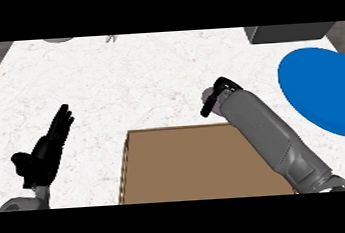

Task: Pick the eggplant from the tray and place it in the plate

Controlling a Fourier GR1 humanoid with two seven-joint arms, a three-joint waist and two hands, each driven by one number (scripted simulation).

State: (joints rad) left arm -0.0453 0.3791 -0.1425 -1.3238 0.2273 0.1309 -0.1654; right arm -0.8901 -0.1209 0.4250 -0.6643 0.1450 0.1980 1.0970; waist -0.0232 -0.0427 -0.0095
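Head view: right robot hand (217, 96) curls round a purplish eggplant (208, 93), lifted past tray's (200, 162) far edge, approx. halfway to blue plate (326, 91) at table's (129, 76) right edge. Placing remains. Left robot hand (44, 151) rests open.

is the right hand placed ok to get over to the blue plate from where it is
Probably yes. The right hand, curled round a purplish thing, sits just beyond the tray, and only bare counter lies between it and the blue plate to its right.
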